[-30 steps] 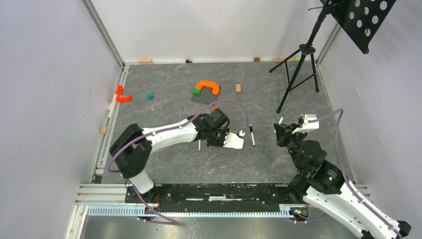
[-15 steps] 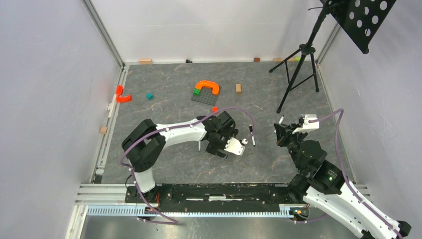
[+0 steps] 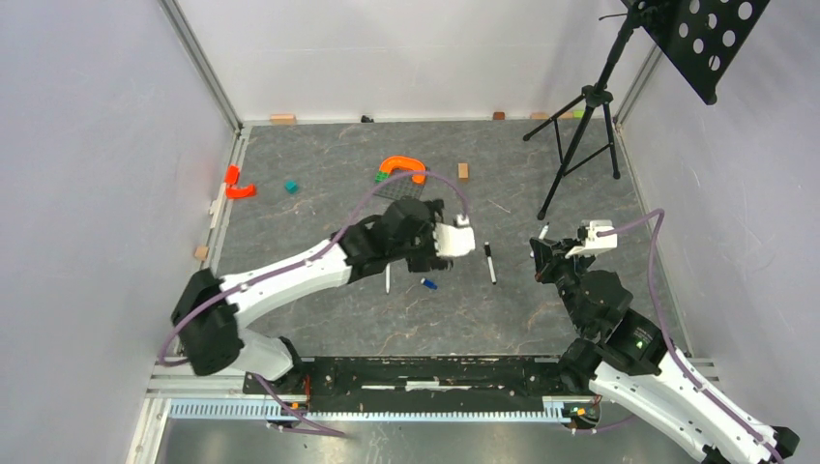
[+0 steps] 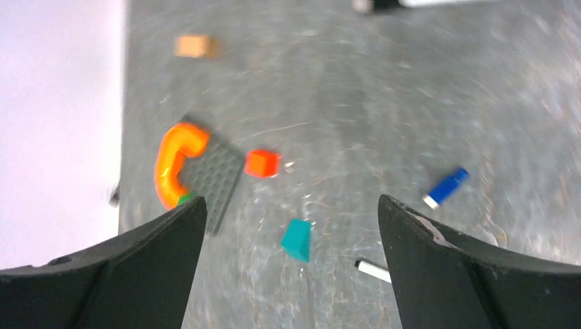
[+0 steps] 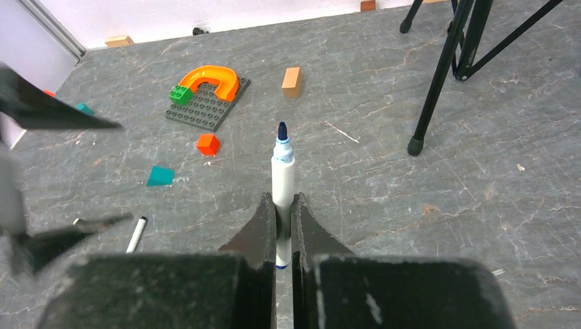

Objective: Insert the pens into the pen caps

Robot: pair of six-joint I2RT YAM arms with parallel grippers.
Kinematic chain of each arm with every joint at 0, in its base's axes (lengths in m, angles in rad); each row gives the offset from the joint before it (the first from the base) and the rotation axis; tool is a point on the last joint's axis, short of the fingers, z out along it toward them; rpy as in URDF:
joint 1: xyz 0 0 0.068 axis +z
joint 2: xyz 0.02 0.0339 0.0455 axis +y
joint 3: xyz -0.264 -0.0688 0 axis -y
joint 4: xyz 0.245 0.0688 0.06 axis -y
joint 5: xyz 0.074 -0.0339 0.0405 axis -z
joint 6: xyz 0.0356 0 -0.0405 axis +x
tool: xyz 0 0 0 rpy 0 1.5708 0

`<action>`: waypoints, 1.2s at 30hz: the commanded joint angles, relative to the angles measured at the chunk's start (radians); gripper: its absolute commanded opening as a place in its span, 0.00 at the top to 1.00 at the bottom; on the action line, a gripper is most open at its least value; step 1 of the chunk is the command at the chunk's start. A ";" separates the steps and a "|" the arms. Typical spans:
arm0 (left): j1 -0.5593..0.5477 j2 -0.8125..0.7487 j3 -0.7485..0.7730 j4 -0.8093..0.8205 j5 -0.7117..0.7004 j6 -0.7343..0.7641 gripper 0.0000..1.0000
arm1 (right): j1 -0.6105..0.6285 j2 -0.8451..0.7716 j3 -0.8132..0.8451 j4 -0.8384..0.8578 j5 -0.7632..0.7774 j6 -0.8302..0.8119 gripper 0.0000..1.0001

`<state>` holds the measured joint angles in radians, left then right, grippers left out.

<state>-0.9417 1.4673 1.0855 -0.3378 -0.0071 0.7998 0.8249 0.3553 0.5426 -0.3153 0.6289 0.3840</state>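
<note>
My right gripper [image 5: 283,200] is shut on a white pen [image 5: 283,171] that points away from me with its blue tip bare; from above, that gripper [image 3: 541,249] is at the right. My left gripper [image 4: 291,202] stands wide open above the floor with nothing in it, at centre in the top view [image 3: 425,249]. A blue pen cap [image 3: 427,283] lies loose beside it [image 4: 447,186]. A second white pen [image 3: 388,278] lies near the cap [image 5: 137,233]. A third pen with a dark end [image 3: 490,263] lies between the arms.
A grey studded plate [image 5: 205,106] with an orange arch [image 5: 209,79] lies further back, with a red brick [image 5: 207,144] and a teal piece [image 5: 161,176] nearer. A wooden block [image 5: 292,81] and a black tripod [image 3: 580,145] stand at the back right. An orange piece [image 3: 238,184] lies far left.
My left gripper has opened wide and moved up and toward the back. The blue cap now shows lying on the floor where that gripper was. The right arm has held still.
</note>
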 commanded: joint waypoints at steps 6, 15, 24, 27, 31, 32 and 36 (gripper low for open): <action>0.102 -0.185 0.004 0.027 -0.509 -1.160 0.00 | 0.006 -0.044 0.002 0.013 0.011 0.017 1.00; 0.165 -0.205 0.028 -0.411 -0.493 -1.973 0.00 | 0.006 -0.073 0.013 -0.031 -0.003 0.036 1.00; 0.094 -0.054 0.115 -0.702 -0.414 -2.459 0.00 | 0.006 -0.104 -0.005 -0.055 -0.003 0.070 1.00; 0.067 -0.008 0.120 -0.718 -0.420 -2.586 0.00 | 0.006 -0.111 -0.009 -0.063 -0.003 0.083 1.00; 0.033 0.103 0.172 -0.719 -0.393 -2.658 0.04 | 0.006 -0.122 -0.011 -0.079 0.000 0.092 1.00; 0.027 0.135 0.189 -0.719 -0.381 -2.659 0.06 | 0.006 -0.126 -0.010 -0.084 0.000 0.094 1.00; 0.010 0.280 0.261 -0.715 -0.297 -2.660 0.15 | 0.006 -0.138 -0.016 -0.095 0.010 0.094 1.00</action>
<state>-0.9119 1.6382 1.2678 -1.0290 -0.3626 -1.7592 0.8249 0.2340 0.5362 -0.3939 0.6281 0.4644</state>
